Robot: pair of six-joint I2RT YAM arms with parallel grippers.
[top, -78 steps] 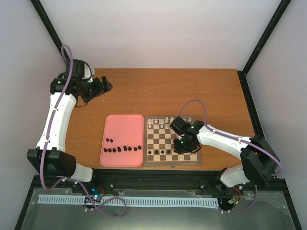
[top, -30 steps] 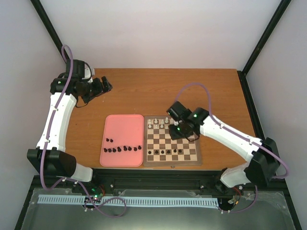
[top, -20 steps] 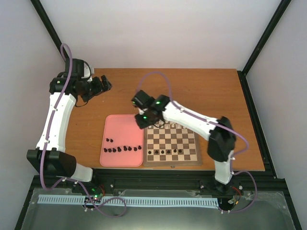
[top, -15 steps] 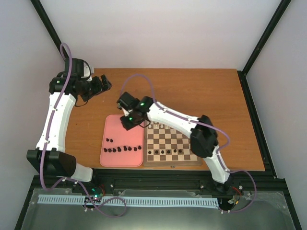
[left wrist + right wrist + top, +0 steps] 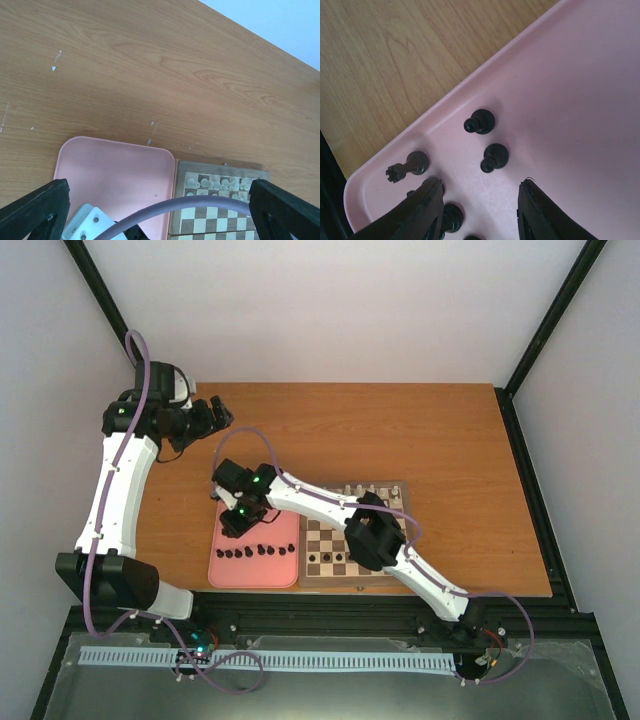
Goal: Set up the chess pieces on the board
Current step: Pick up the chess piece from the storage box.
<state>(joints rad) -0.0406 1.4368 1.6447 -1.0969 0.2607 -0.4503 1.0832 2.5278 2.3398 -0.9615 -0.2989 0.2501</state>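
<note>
Black chess pieces (image 5: pixel 256 551) lie in a row on the pink tray (image 5: pixel 280 502). My right gripper (image 5: pixel 233 522) hangs over the tray's left part. In the right wrist view it (image 5: pixel 480 192) is open with nothing between its fingers. Two black pawns (image 5: pixel 494 157) stand just ahead of them, and a crowned piece (image 5: pixel 407 166) lies to the left. Another black piece (image 5: pixel 451 217) sits by the left finger (image 5: pixel 427 205). The board (image 5: pixel 322 537) lies right of the tray, with black pieces (image 5: pixel 325 560) on its near row and white ones (image 5: pixel 362 487) on the far row. My left gripper (image 5: pixel 213 414) is open at the table's far left.
The right arm stretches across the board, its elbow (image 5: pixel 370 537) covering the middle squares. A purple cable (image 5: pixel 200 204) crosses the left wrist view above the tray (image 5: pixel 115 170) and the board (image 5: pixel 220 225). Black frame posts stand at the table's corners.
The right arm has swung left from over the board to the left part of the pink tray, its jaws a little wider. The left arm has stayed put.
</note>
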